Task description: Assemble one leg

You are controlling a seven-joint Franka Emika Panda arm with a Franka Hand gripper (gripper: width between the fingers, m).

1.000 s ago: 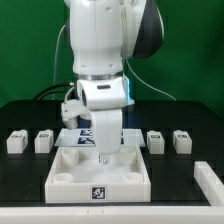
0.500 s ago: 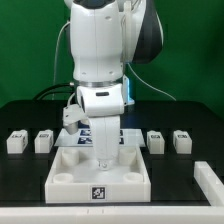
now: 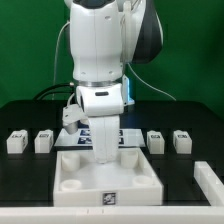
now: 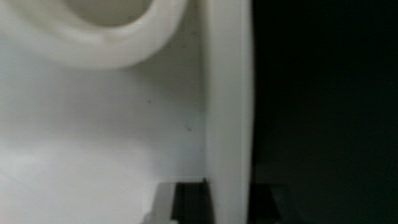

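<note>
A plain green backdrop stands behind, and the black surface point(image 3: 20, 172) spreads out in front of it. From the exterior view's left, two small white stubby plastic blocks with black-and-white tags lie flat. These are the first leg point(image 3: 15, 142) and the second leg point(image 3: 43, 142), close together and apart from everything else.

In the middle sits the large white square plastic tray piece point(image 3: 105, 178) with round corner sockets, and my white arm point(image 3: 100, 50) stands straight above its far rim. The hand point(image 3: 104, 152) is clamped on that far wall. In the wrist view the wall runs between the dark fingertips point(image 4: 178, 205), with a round socket point(image 4: 107, 25) close by. I judge I hold the rim to place the tray piece so a socket is easy to reach.

Further right lie the third leg point(image 3: 155, 141) and the fourth leg point(image 3: 181, 141). No leg is in a socket yet.

A white piece point(image 3: 210, 180) juts in at the right edge, near the tray piece's corner, so that side is tight. The left side has open room.
</note>
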